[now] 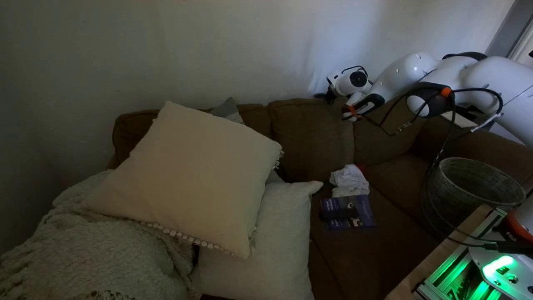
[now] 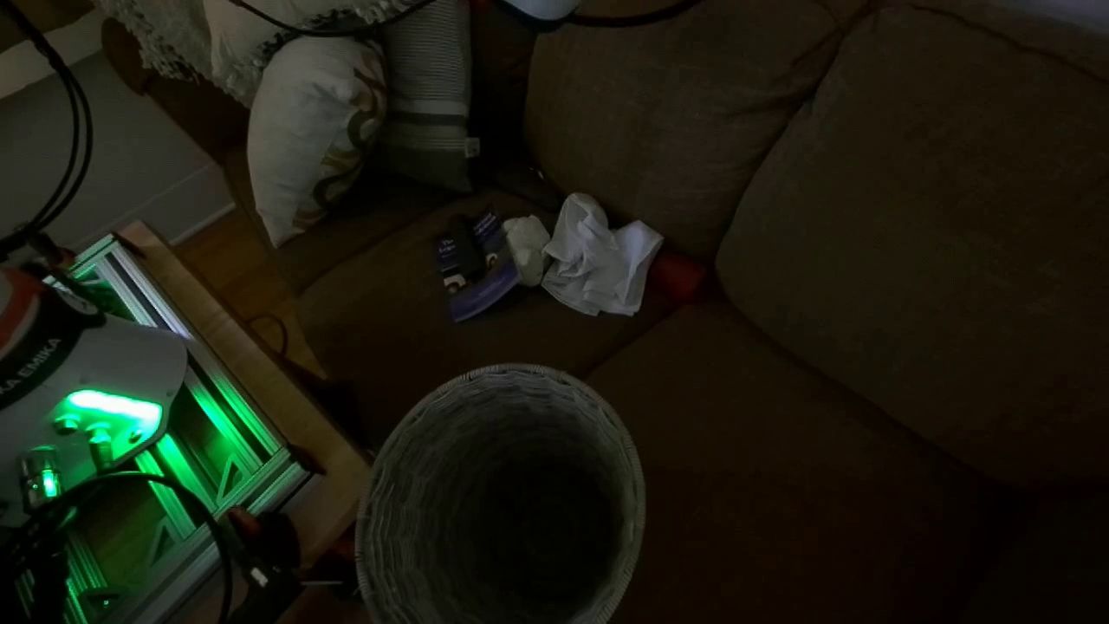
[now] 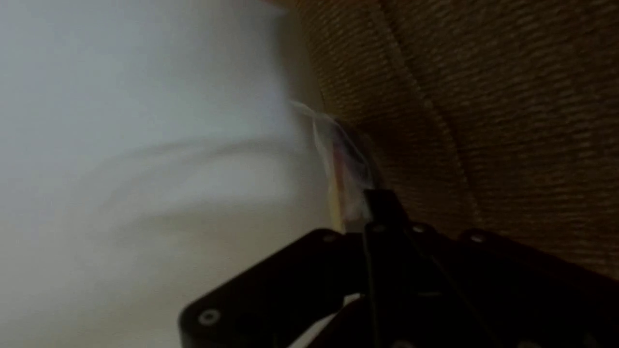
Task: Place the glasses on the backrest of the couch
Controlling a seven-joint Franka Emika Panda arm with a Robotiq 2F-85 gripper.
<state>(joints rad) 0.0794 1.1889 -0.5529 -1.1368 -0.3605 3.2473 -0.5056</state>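
The brown couch (image 1: 354,258) stands against the wall. Its backrest (image 1: 310,137) shows in both exterior views (image 2: 936,208). My gripper (image 1: 329,99) is at the top edge of the backrest, close to the wall. In the wrist view my gripper (image 3: 384,205) is shut, with its fingertips together. A clear, thin-edged item, seemingly the glasses (image 3: 355,159), sticks out from the fingertips between the wall and the backrest's brown fabric (image 3: 459,96). The picture is dark and blurred there. In an exterior view the glasses are too dark to make out, and the gripper is out of the other picture.
Large cream pillows (image 1: 200,175) cover the couch's far end. A white cloth (image 1: 349,177) and a blue book (image 1: 364,210) with a dark object on it lie on the seat. A woven basket (image 2: 381,494) stands by the robot base. The wall (image 3: 145,96) rises close behind the backrest.
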